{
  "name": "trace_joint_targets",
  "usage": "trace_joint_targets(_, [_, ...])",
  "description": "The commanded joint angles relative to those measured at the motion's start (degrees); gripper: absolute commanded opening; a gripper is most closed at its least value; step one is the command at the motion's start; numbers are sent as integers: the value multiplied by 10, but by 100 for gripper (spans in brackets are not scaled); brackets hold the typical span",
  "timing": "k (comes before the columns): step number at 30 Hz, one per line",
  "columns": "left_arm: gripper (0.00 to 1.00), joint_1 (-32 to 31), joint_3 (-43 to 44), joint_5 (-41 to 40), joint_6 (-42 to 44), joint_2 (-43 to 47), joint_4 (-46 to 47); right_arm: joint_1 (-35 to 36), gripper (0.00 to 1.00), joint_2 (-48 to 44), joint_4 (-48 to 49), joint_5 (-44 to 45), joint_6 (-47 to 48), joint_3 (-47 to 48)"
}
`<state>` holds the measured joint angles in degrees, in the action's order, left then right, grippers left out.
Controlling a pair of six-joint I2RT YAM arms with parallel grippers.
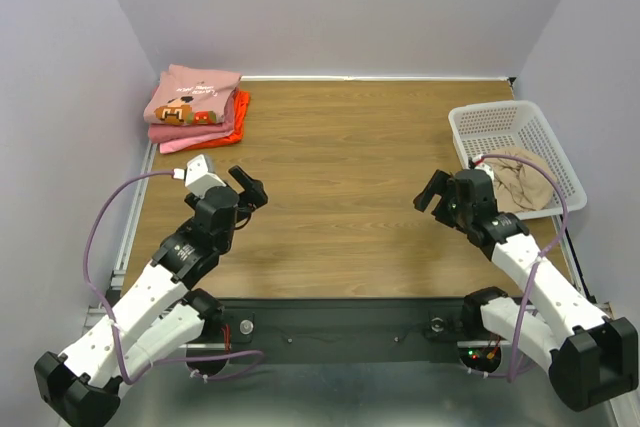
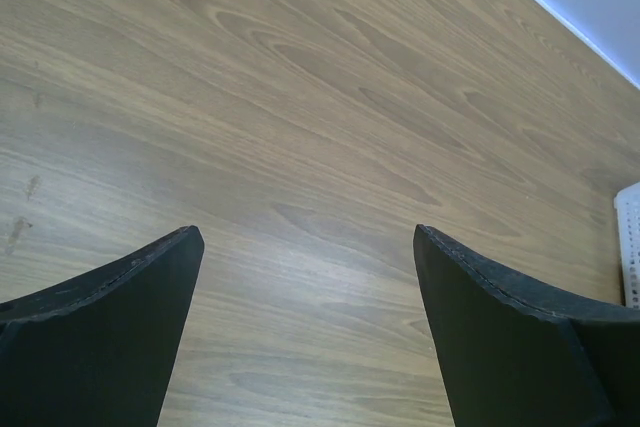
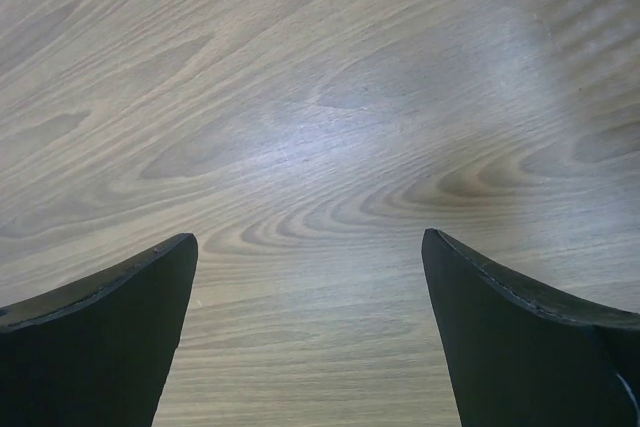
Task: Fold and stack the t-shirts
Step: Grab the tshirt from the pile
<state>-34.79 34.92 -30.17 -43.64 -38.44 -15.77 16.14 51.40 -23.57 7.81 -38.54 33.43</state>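
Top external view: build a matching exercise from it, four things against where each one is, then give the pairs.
Things
1. tan t-shirt
2. dusty pink t-shirt
3. orange-red t-shirt
4. left gripper

Places
A. on top of the pile at the far left corner
B. open, over the bare table
C. inside the white basket
D. in the pile, below the top shirt, its edge showing on the right

Pairs: 1-C, 2-A, 3-D, 4-B
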Motion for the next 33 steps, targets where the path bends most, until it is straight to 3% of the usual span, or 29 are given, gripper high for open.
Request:
trace_joint_targets(1, [99, -2, -8, -15, 8, 9, 38, -2, 100, 9, 9, 34, 16, 50])
trace_joint_targets(5, [98, -2, -9, -11, 12, 1, 44, -2, 100, 49, 8, 85, 34, 119])
trace_joint_targets(10, [99, -2, -6, -18, 16, -18, 50, -4, 100, 129, -2, 245, 48, 228])
trace_joint_targets(12, [98, -1, -1, -16, 20, -29, 48, -24, 100, 173, -19, 266, 42, 284])
trace_joint_targets(14, [99, -1, 1, -12, 25, -35, 51, -58, 100, 205, -28, 249, 40, 330])
trace_joint_targets(18, [98, -1, -4, -9, 36, -52, 65, -208, 100, 300, -41, 201, 31, 373])
trace_joint_targets(24, [98, 0, 20, 2, 60, -85, 73, -334, 100, 387, -49, 192, 17, 389])
trace_joint_targets(32, [98, 0, 45, -4, 70, -139, 73, -363, 97, 529, -48, 221, 34, 435])
trace_joint_targets(33, [98, 0, 49, -3, 70, -146, 72, -364, 92, 557, -48, 222, 36, 443])
